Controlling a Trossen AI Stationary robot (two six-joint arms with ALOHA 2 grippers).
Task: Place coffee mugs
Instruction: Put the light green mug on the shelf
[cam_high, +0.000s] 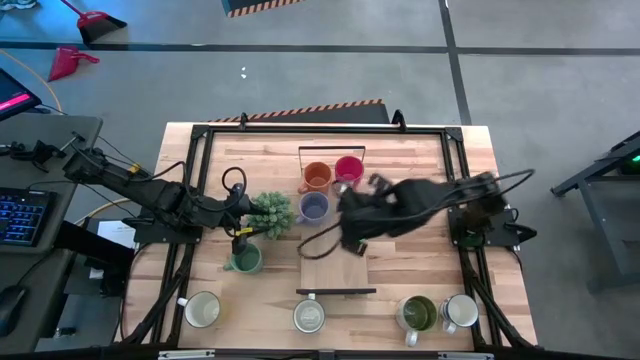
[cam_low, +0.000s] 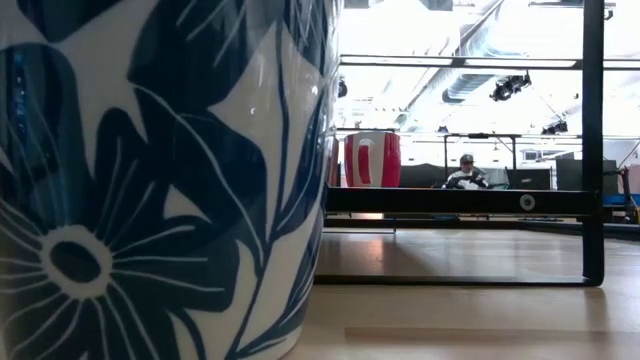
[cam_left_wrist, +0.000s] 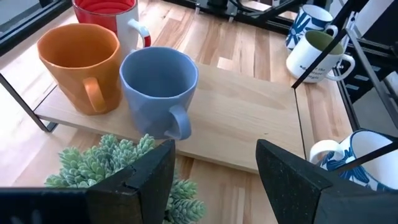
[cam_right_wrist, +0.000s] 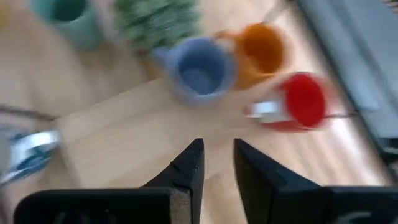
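Observation:
An orange mug (cam_high: 317, 177), a pink-red mug (cam_high: 348, 168) and a lavender-blue mug (cam_high: 314, 207) stand upright on the far end of a light wooden board (cam_high: 335, 262) at mid-table. My right gripper (cam_right_wrist: 217, 155) hangs above the board, just right of the lavender-blue mug (cam_right_wrist: 202, 68). Its fingers stand a little apart with nothing between them. My left gripper (cam_left_wrist: 214, 174) waits half open over the spiky plant (cam_left_wrist: 118, 158), facing the lavender-blue mug (cam_left_wrist: 158, 87) and touching nothing.
A teal mug (cam_high: 244, 259) stands near the plant (cam_high: 268, 214). Along the near edge stand two white mugs (cam_high: 203, 309) (cam_high: 309, 315), an olive-green one (cam_high: 418, 313) and another white one (cam_high: 460, 311). Black frame bars (cam_high: 335, 292) stand at the board's two ends. A person (cam_low: 465, 175) sits far behind the table.

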